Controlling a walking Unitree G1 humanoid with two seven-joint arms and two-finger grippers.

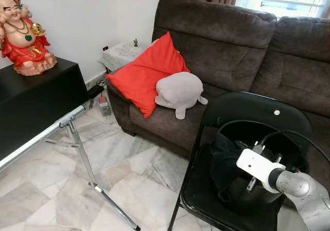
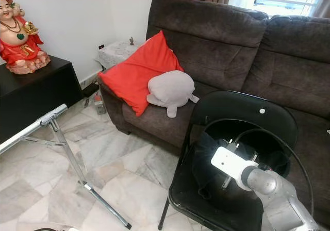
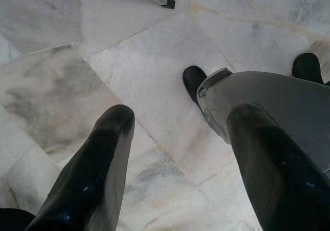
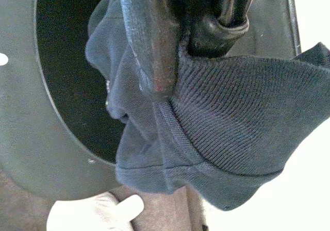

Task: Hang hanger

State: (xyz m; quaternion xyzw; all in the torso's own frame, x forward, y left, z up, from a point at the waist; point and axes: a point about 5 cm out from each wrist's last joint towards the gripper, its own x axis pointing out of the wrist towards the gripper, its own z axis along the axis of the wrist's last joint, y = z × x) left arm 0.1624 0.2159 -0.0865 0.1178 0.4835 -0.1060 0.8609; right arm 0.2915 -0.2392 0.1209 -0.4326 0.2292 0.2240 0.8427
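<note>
A dark blue knitted garment [image 1: 224, 164] hangs over the rim of a black bucket on a black folding chair [image 1: 258, 110] in front of the sofa. My right gripper [image 4: 185, 61] reaches down onto it, and its fingers [image 4: 149, 45] are shut with the ribbed cloth [image 4: 232, 122] pinched between them. A black rounded part beside the fingers may be the hanger; I cannot tell. A silver clothes rail [image 1: 49, 133] on a slanted stand runs along the left. My left gripper [image 3: 180, 153] hangs open over the marble floor.
A brown sofa [image 1: 232, 45] with a red cushion [image 1: 147, 71] and a grey plush [image 1: 179, 92] stands behind the chair. A black cabinet [image 1: 36, 97] with a red figurine [image 1: 23, 35] is at the left. The rail's leg [image 1: 111, 202] crosses the marble floor.
</note>
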